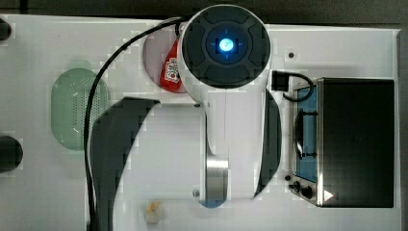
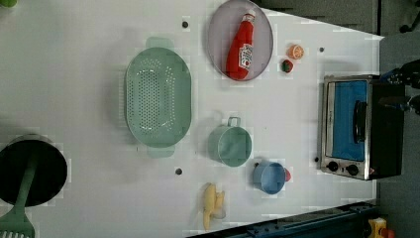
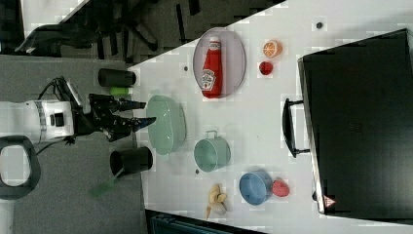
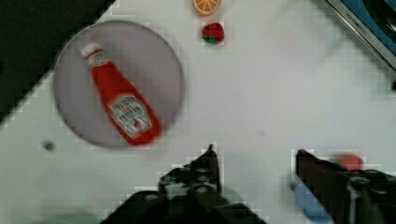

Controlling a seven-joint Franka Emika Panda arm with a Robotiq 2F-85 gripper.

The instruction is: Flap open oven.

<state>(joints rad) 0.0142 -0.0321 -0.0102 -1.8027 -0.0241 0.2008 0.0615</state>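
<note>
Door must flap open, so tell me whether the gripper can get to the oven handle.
Probably yes: the gripper, jaws open, hangs apart from the oven; its handle faces bare table.

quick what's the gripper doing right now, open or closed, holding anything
Gripper: open, fingers spread apart, holding nothing, hovering above the table away from the oven.

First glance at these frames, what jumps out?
The oven dominates: a silver box with a black top, blue glass door shut, bar handle and two knobs, at the left view's right edge. Next, the red ketchup bottle lying on a round grey plate, and the big green colander mid-table. The gripper hangs open over bare table near the plate, well away from the oven.
</note>
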